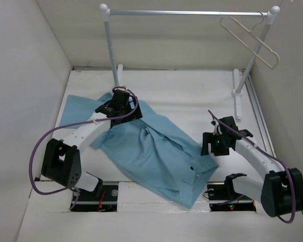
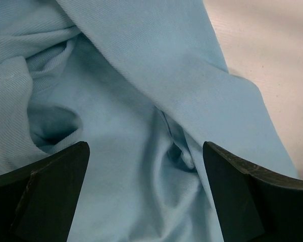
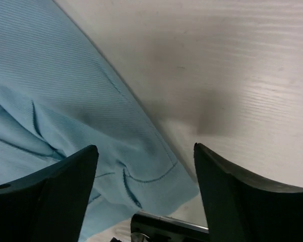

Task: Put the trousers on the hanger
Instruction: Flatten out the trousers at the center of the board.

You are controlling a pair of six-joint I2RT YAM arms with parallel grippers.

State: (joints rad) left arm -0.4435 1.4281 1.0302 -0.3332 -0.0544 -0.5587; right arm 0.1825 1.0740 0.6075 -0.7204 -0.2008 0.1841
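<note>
The sky-blue trousers lie crumpled and spread across the middle of the white table. The beige hanger hangs by its hook from the right end of the rail. My left gripper hovers over the trousers' upper left part; in its wrist view the fingers stand wide apart above folded blue cloth, gripping nothing. My right gripper sits at the trousers' right edge. Its dark fingers are wide apart over the stitched corner of the cloth, and nothing is held.
A white-posted clothes rail spans the back, its feet on the table. White walls close in on the left and right. Bare table lies to the right of the trousers. Both arm bases sit at the near edge.
</note>
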